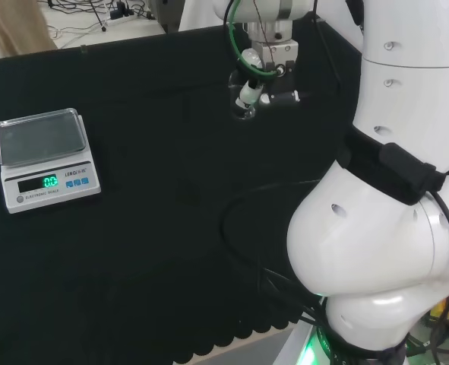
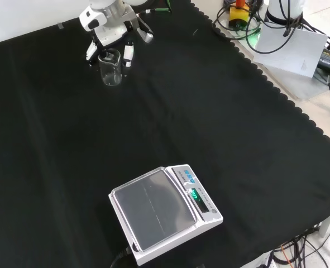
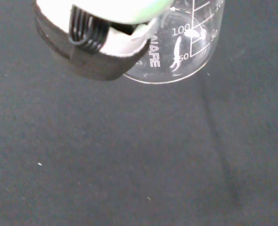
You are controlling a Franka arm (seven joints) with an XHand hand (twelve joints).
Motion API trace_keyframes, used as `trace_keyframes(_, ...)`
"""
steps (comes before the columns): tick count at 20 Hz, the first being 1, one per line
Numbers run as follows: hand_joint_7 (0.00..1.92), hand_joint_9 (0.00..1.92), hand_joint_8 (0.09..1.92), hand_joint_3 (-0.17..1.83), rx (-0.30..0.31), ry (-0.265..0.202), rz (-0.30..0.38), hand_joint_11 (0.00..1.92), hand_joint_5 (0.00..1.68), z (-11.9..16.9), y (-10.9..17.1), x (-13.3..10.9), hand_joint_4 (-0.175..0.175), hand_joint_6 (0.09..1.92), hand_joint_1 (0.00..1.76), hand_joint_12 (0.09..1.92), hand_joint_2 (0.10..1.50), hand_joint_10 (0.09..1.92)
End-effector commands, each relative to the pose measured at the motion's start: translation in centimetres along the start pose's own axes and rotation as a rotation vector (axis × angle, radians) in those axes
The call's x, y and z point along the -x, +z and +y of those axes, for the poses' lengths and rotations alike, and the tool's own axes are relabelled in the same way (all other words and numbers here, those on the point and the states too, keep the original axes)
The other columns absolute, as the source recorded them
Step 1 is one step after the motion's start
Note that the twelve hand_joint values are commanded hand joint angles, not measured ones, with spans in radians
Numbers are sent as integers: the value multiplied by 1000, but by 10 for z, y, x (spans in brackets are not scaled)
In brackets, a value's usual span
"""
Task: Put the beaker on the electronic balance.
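A clear glass beaker with white scale marks is held above the black cloth at the far left of the front view. The black and white hand holds it, with fingers curled down on both sides of the glass. In the wrist view one black-padded fingertip lies against the beaker. From the head view the hand is right of centre at the back, with the beaker faint below it. The electronic balance sits near the front edge, its grey pan bare and its display lit green.
In the head view the balance stands at the left, well apart from the hand. The arm's big white links take up the right of that view. Cables and equipment lie beyond the cloth's scalloped edge.
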State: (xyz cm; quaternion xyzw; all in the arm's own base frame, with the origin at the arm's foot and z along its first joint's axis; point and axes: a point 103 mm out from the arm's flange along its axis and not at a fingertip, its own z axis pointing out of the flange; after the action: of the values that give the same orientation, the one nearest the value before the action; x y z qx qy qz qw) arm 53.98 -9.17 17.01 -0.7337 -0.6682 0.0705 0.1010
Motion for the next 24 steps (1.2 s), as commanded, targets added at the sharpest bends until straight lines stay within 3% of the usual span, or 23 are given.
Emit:
trace_keyframes(1,842,1205,1371,47,4,-55,11,1456,787,5,-11,-51,-6,1249,1177,743,1184,1154)
trace_keyframes(11,841,1211,1371,53,-15,-222,-12,1459,798,24,-9,-184,-3,1236,1178,744,1179,1154)
trace_keyframes(15,865,1228,1411,507,-16,-274,-26,1477,817,31,-12,-225,-2,1287,1187,728,955,1141)
trace_keyframes(24,869,1230,1423,584,-22,-395,-50,1479,823,39,-12,-307,-1,1297,1189,731,916,1146)
